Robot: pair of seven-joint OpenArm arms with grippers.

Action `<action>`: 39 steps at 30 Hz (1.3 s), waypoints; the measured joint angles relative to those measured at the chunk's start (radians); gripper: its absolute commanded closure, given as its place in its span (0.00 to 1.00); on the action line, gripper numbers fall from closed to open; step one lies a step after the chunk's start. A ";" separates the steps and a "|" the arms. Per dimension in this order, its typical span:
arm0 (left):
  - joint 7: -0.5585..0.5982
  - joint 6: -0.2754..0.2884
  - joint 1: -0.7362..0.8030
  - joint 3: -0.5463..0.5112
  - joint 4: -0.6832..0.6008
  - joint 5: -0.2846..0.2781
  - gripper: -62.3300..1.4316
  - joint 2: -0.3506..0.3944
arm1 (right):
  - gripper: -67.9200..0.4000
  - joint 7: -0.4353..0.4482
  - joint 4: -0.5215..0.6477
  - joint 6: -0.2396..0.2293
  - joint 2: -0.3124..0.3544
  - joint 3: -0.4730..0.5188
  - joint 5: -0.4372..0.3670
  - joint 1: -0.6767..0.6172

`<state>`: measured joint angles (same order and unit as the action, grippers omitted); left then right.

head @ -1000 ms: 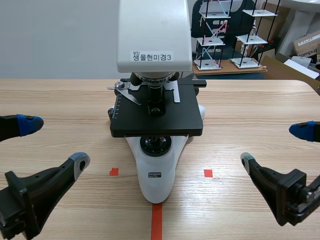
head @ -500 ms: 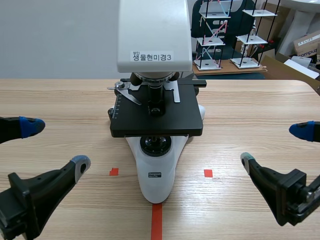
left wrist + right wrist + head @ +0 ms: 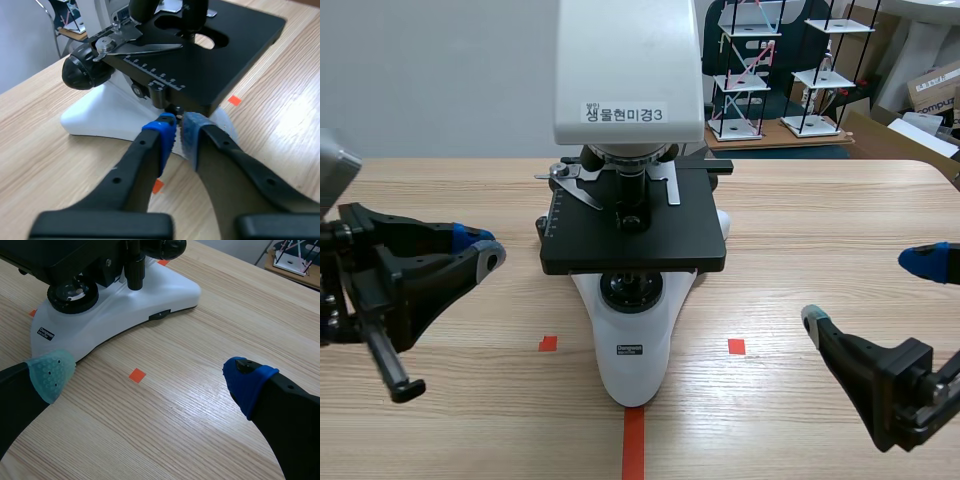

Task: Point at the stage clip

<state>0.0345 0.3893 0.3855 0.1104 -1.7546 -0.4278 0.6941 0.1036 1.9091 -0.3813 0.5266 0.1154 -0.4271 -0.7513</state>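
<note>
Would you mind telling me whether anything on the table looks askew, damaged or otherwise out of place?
Nothing stands out. The microscope stands upright on the table, its stage clip lying flat on the stage, with nothing visibly spilled or broken.

White label [image 3: 625, 114] on microscope head [image 3: 630, 50], upper centre: "생물현미경3". Cardboard box [image 3: 933, 90], upper right: partial "compu". Small plate [image 3: 630, 350] on microscope base [image 3: 632, 375]: too small to read.

Microscope head [image 3: 628, 70] cut off at the scene view's top
</note>
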 measured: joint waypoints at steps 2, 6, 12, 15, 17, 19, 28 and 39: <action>0.000 0.000 -0.072 0.048 0.049 -0.011 0.91 0.010 | 0.00 0.000 0.000 0.000 0.000 0.000 0.000 0.000; 0.000 0.000 -0.226 0.142 0.163 -0.027 0.91 0.010 | 0.00 0.000 0.000 0.000 0.000 0.000 0.000 0.000; 0.000 0.000 -0.441 0.274 0.289 -0.027 0.91 0.010 | 0.00 0.000 0.000 0.000 0.000 0.000 0.000 0.000; 0.000 0.000 -0.518 0.319 0.326 -0.027 0.91 0.010 | 0.00 0.000 0.000 0.000 0.000 0.000 0.000 0.000; 0.000 0.000 -0.557 0.341 0.343 -0.027 0.91 0.010 | 0.00 0.000 0.000 0.000 0.000 0.000 0.000 0.000; -0.001 0.002 -0.584 0.355 0.352 -0.026 0.91 0.010 | 0.00 0.000 0.000 0.000 0.000 0.000 0.000 0.000; -0.005 0.023 -0.602 0.365 0.358 -0.026 0.91 0.013 | 0.00 0.000 0.000 0.000 0.000 0.000 0.000 0.000; -0.004 0.023 -0.602 0.365 0.358 -0.030 0.91 0.013 | 0.00 0.000 0.000 0.000 0.000 0.000 0.000 0.000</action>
<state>0.0307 0.4126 -0.2161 0.4759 -1.3968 -0.4580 0.7071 0.1036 1.9091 -0.3813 0.5266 0.1154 -0.4271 -0.7513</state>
